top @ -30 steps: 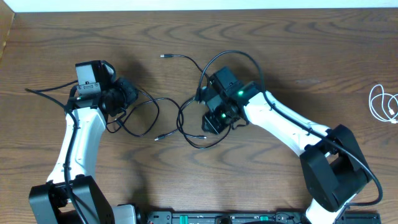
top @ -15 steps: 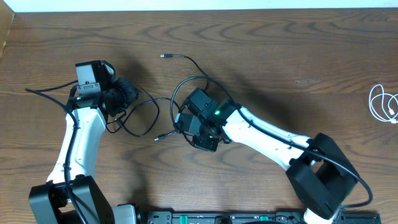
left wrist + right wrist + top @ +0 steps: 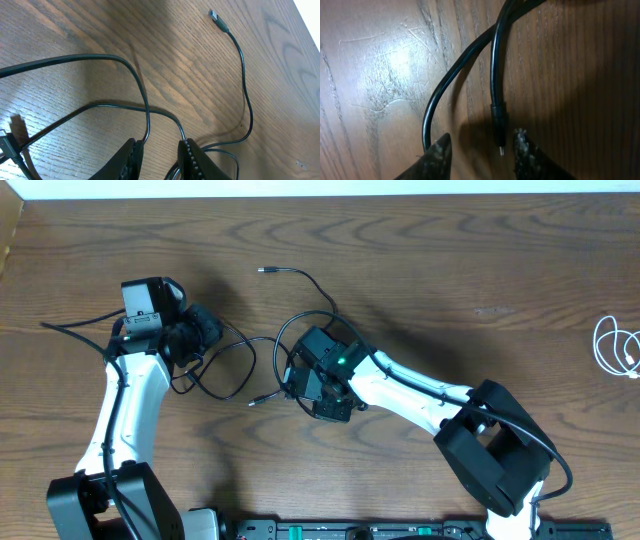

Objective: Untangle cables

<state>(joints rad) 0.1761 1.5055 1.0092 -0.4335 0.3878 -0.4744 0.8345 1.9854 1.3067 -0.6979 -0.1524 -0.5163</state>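
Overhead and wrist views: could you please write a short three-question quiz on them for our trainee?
1. True or false: the white cable lies tangled with the black cable.
2. In the right wrist view, what lies between the right gripper's fingertips? A) a plug end of the black cable B) the white cable C) nothing
3. Fill in: the left gripper's jaws stand ___, with nothing between them.
Key: 1 false, it lies apart at the far right; 2 A; 3 open.

One black cable (image 3: 494, 70), one white cable (image 3: 598, 340), two claws, left (image 3: 159, 160) and right (image 3: 480, 156).
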